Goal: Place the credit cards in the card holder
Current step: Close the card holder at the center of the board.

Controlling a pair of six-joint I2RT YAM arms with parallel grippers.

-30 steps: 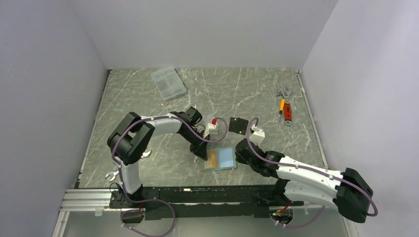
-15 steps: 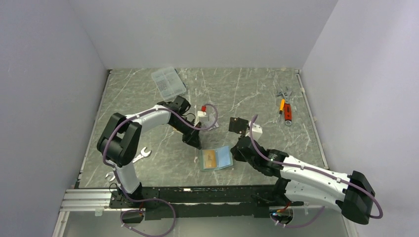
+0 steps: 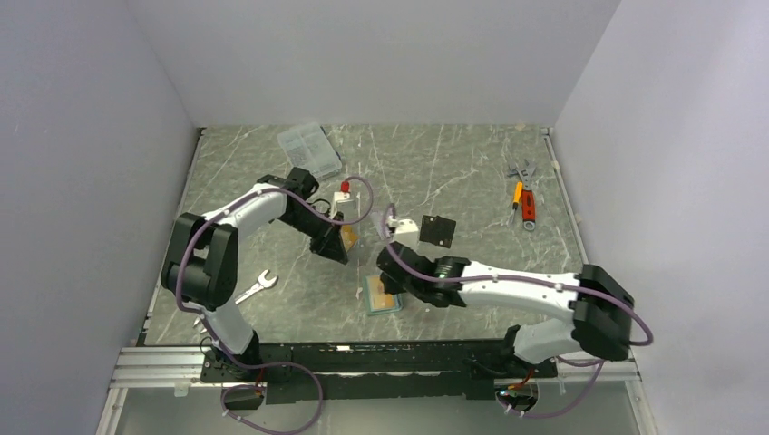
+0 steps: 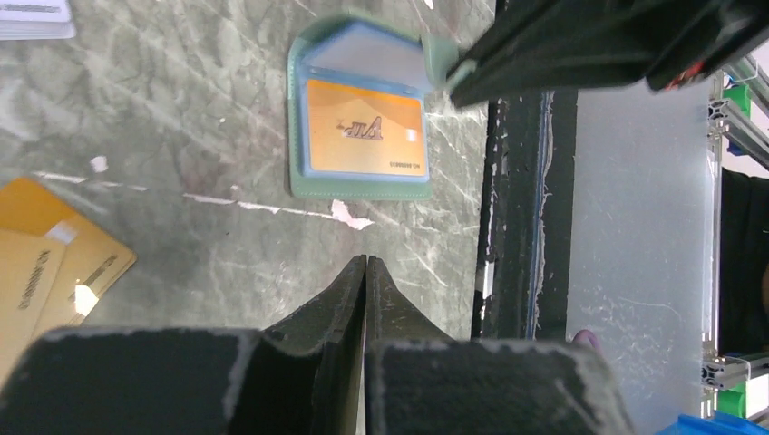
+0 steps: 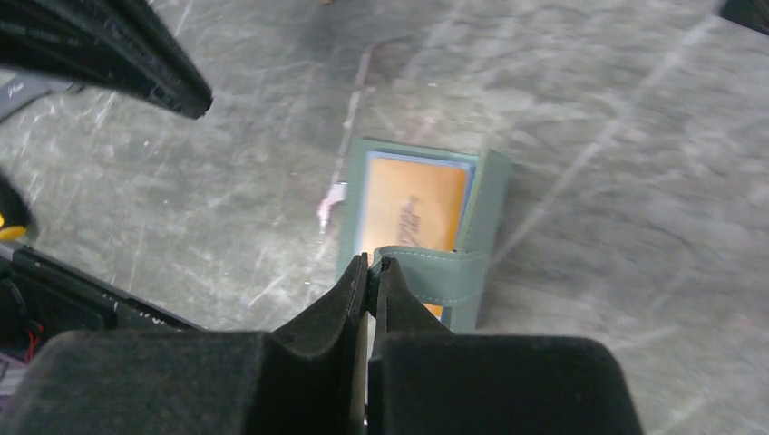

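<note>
So the small grey-green folding card holder (image 4: 363, 189) is lying open on the grey marble-look table (image 3: 453, 172), close to the middle of its near edge, and there's already an orange-gold plastic card (image 4: 363, 136) tucked in its light blue pocket. The right gripper (image 5: 370, 270) is down on it, fingers pinched on the edge of the holder's green flap, which is lifted and curling over that card. The left gripper (image 4: 365, 269) sits off to the left and a bit farther back, apart from the holder, fingers pressed together with nothing between them. Just beside it on the table lie more orange-gold cards (image 4: 45, 263). Looks like two overlapping, but I can't say for sure. A silvery-white card (image 4: 32, 11) peeks in at the edge of the left wrist view. Farther back there's a flat black square piece (image 3: 441, 230), and a clear plastic compartment box (image 3: 308, 150) near the far left corner.
</note>
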